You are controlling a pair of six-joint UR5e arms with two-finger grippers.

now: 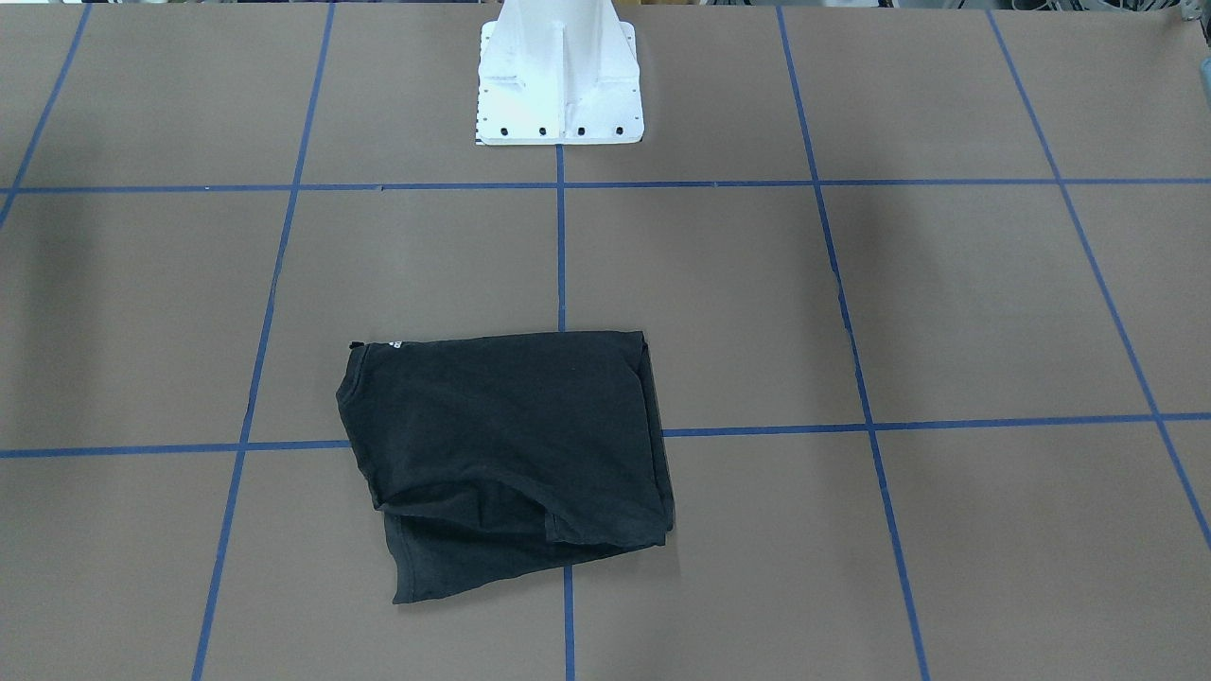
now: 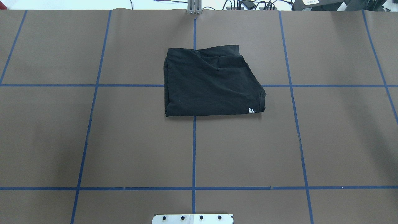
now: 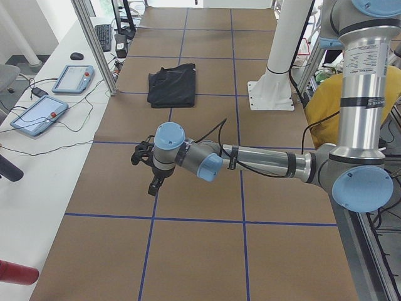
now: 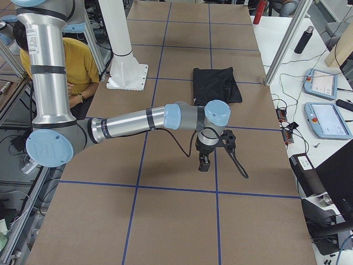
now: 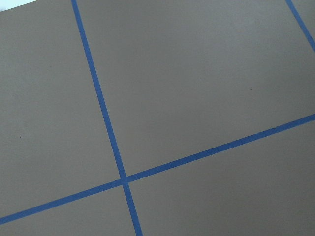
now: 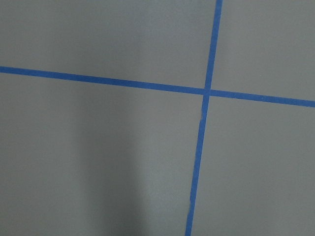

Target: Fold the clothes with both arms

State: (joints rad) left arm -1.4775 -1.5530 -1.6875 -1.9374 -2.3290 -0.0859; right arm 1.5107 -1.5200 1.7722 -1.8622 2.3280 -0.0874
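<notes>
T-shirt: the black T-shirt (image 2: 211, 84) lies folded into a rough rectangle, plain side up, flat on the table (image 2: 140, 140). In the overhead view it sits toward 12 o'clock from the table's middle, over a crossing of the blue tape lines (image 2: 194, 149).
Logo: a small white mark (image 2: 251, 110) sits at the shirt's 4 o'clock corner (overhead view).
Far edge: an under layer juts out unevenly along the shirt's 12 o'clock side.
Left arm: the left arm (image 3: 263, 162) is stretched out in the air above the table, well apart from the shirt.
Left pincer: the left pincer (image 3: 154, 185) points down with no cloth in it. I cannot tell how far open it is.
Right arm: the right arm (image 4: 127, 121) is also raised and outstretched.
Right pincer: the right pincer (image 4: 203, 164) points down and holds nothing visible. I cannot tell its opening either.
Wrist cameras: both show only brown paper and tape.
Base plate: the white base plate (image 2: 192, 218) is at the 6 o'clock edge.
</notes>
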